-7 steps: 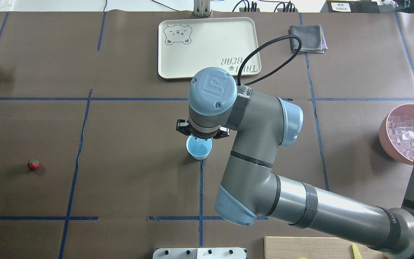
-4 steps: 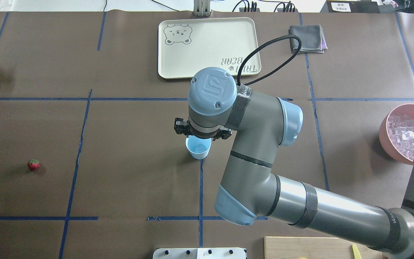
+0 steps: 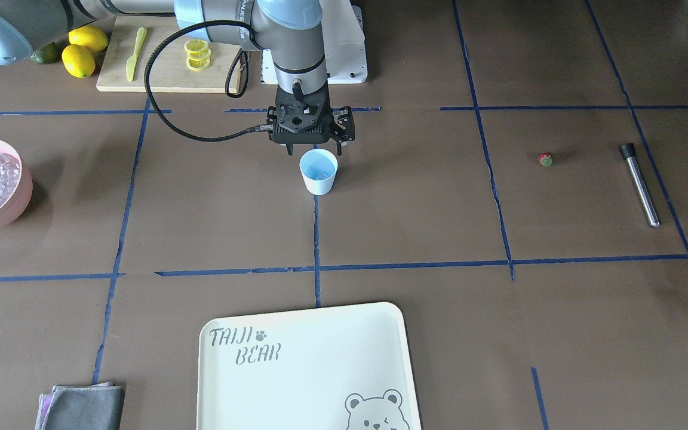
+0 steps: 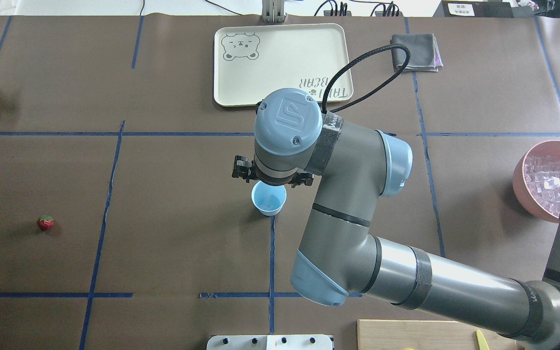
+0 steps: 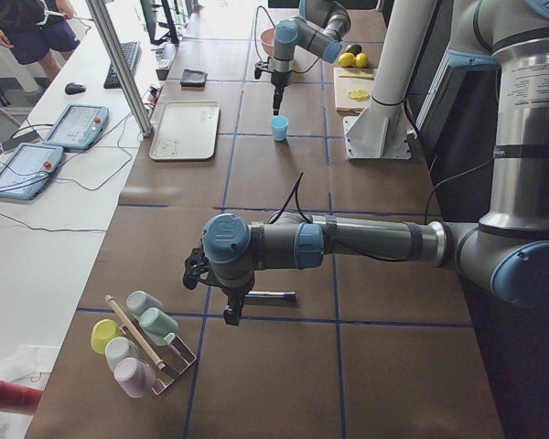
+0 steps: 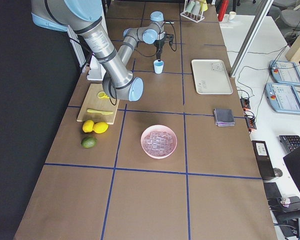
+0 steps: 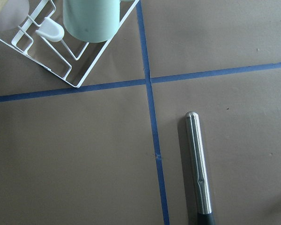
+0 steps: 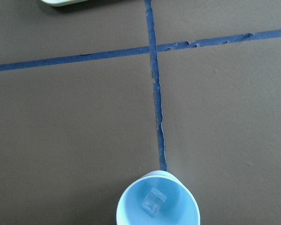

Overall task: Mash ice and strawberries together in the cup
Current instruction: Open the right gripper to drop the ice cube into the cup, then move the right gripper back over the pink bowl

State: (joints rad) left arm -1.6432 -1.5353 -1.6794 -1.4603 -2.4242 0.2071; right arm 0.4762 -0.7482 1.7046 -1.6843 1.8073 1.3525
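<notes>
The pale-blue cup stands upright at the table's middle, also in the front view. The right wrist view shows one ice cube on the cup's bottom. My right gripper hangs just above the cup's robot-side rim, open and empty. More ice fills the pink bowl at the far right. The strawberry lies alone at the far left. My left gripper hovers over a metal rod; it is open.
A cream bear tray and a grey cloth lie at the far side. A cutting board with lemon slices, two lemons and a lime sit near the robot's base. A white cup rack stands by the rod.
My right gripper has risen out of the cup's mouth. The cup has stayed in place.
</notes>
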